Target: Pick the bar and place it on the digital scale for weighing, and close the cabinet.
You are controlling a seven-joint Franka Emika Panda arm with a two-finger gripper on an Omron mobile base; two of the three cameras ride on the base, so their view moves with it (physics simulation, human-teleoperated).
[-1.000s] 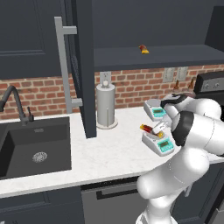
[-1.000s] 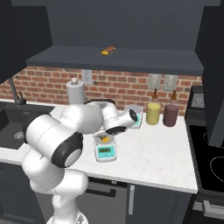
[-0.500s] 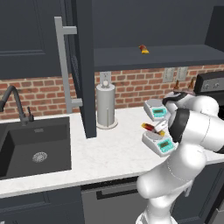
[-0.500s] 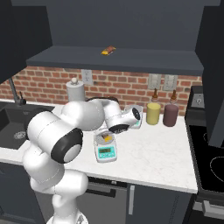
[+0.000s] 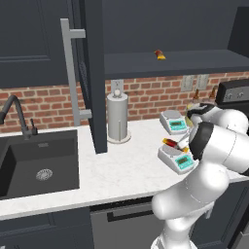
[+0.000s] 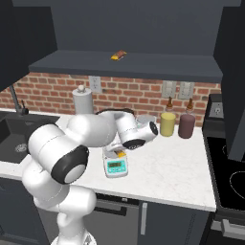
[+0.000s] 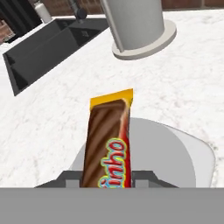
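Gripping the bar [image 7: 107,144], lettered what looks like "inho", the tool [image 7: 107,181] hangs over the digital scale [image 7: 183,153].

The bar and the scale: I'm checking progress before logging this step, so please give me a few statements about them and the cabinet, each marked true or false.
1. The claw is shut on the bar. True.
2. The bar hangs over the sink. False: it is over the pan of the digital scale, as the hand view shows.
3. The cabinet door is closed. False: it stands open, edge-on toward the room.
4. A second scale sits behind the near one. True.
5. The red-and-yellow item lies on the counter. False: it is on the cabinet shelf.
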